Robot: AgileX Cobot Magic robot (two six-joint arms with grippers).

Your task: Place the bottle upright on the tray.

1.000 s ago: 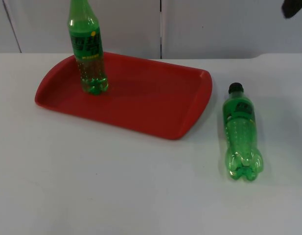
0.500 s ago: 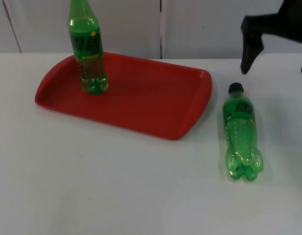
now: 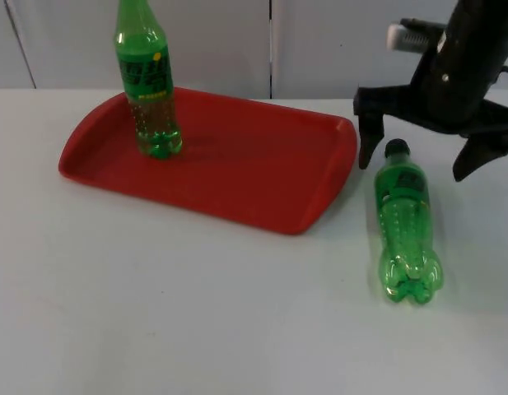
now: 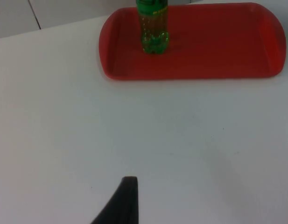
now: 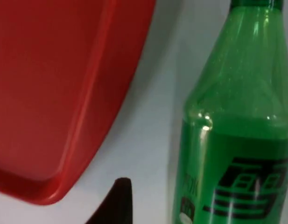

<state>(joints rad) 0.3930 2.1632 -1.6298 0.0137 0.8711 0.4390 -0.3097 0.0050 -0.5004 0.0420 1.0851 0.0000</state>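
overhead, a red tray (image 3: pixel 262 177) sits on the white table (image 3: pixel 155 313), and one green bottle (image 3: pixel 146 82) stands upright on the tray's left part. a second green bottle (image 3: pixel 406 222) lies on its side on the table just beside the tray's right end, black cap (image 3: pixel 396 148) toward the wall, base toward the camera. the right gripper (image 3: pixel 418 160) hangs over this lying bottle's cap end with its fingers spread wide, one fingertip between tray and bottle, the other on the bottle's far side; neither touches it.

from the left wrist, the tray (image 4: pixel 218 60) lies well away across the table (image 4: pixel 64 116), the upright bottle (image 4: pixel 153 28) standing on it. one fingertip of the left gripper shows at the edge; i cannot tell whether that gripper is spread or closed. this arm waits.

from the right wrist, the lying bottle (image 5: pixel 237 140) is close, its label (image 5: pixel 246 186) showing, with the tray's rounded rim (image 5: pixel 87 140) near it and a strip of table (image 5: pixel 158 116) between them.
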